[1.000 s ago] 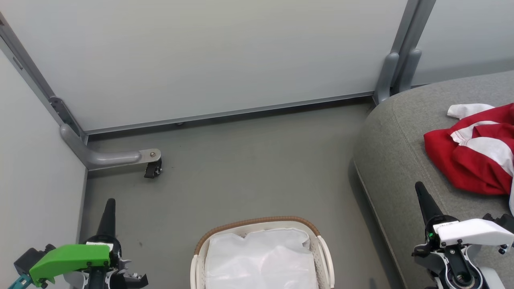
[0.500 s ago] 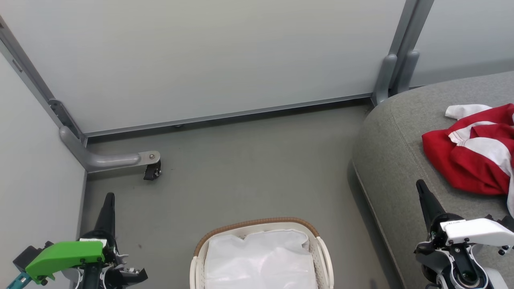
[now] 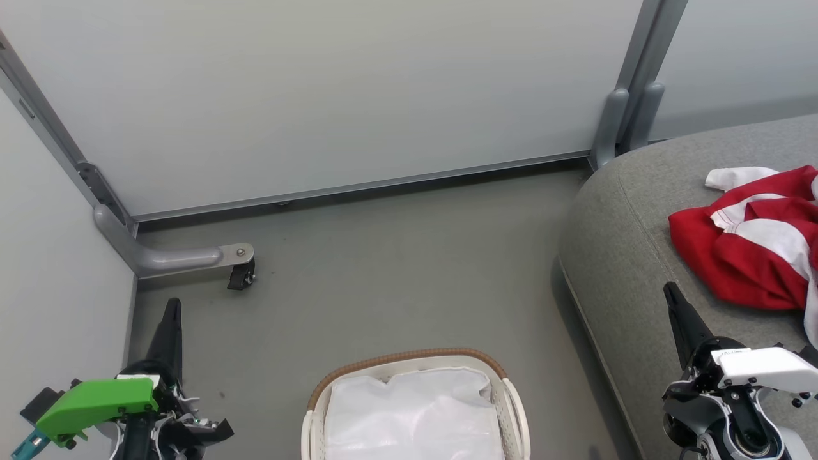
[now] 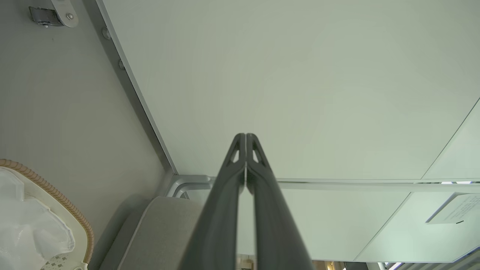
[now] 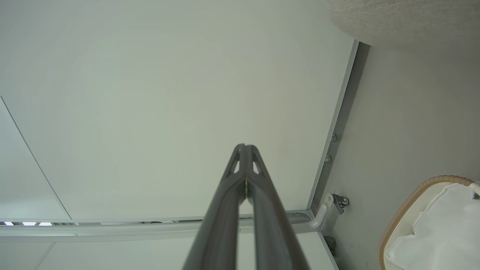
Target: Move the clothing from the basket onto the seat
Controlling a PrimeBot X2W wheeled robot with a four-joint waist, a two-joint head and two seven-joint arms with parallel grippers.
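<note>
Both claws are pressed fully closed and hold nothing. Our left claw [image 3: 171,316] hangs over the floor [image 3: 383,255] beside the basket [image 3: 402,358], and our right claw [image 3: 677,306] hangs over the edge of the seat [image 3: 626,255]. We see the red and white clothing [image 3: 741,262] lying crumpled on the seat. The basket shows 1 white liner [image 3: 409,415] and no red fabric. Its near part is cut off, but we judge the task not yet done.

Clothing [image 3: 735,271] on seat [image 3: 623,255], basket [image 3: 399,358] on floor [image 3: 396,255]
</note>
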